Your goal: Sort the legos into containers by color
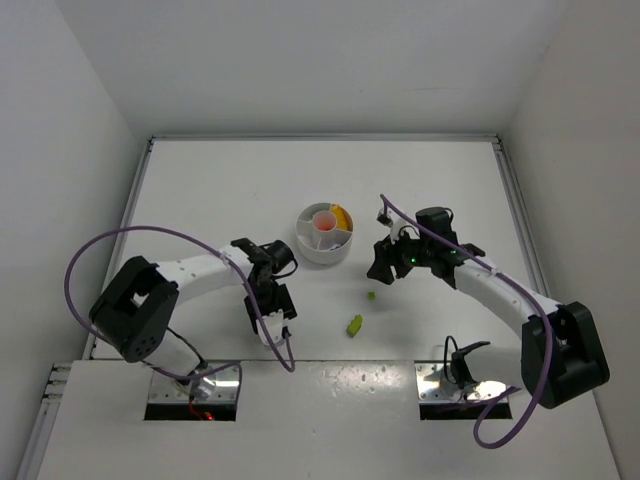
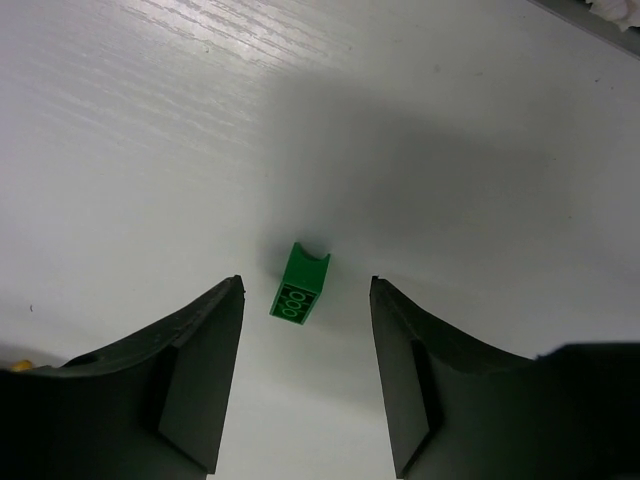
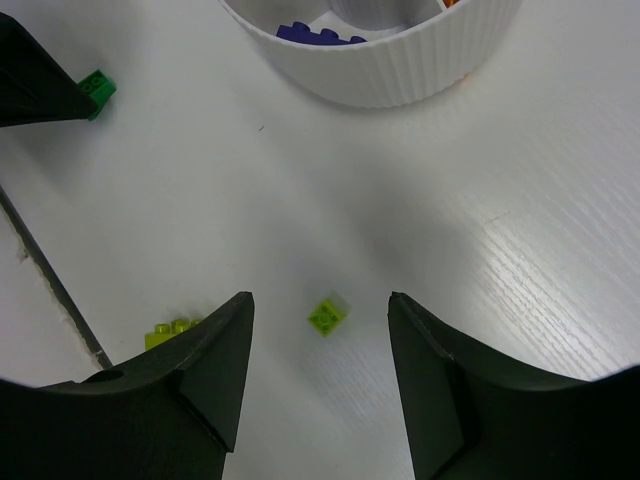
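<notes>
Nearest the arm bases, a larger lime brick (image 1: 355, 325) is seen lying on the white surface (image 1: 200, 190), apart from both hands. A little farther out on the left, the left hand (image 1: 270, 310) is held above the surface with its fingers spread; a green brick (image 2: 300, 285) lies on the surface between them, touched by neither. To the right, a small lime brick (image 3: 328, 316) lies on the surface below the spread fingers of the right hand (image 1: 380, 266), which grips nothing. Farthest out, the round white dish (image 1: 322, 256) is found between the two hands, with a dark purple brick (image 3: 315, 35) in one wedge, a yellow piece (image 1: 341, 215) in another and its centre well (image 1: 323, 222) showing orange-pink.
</notes>
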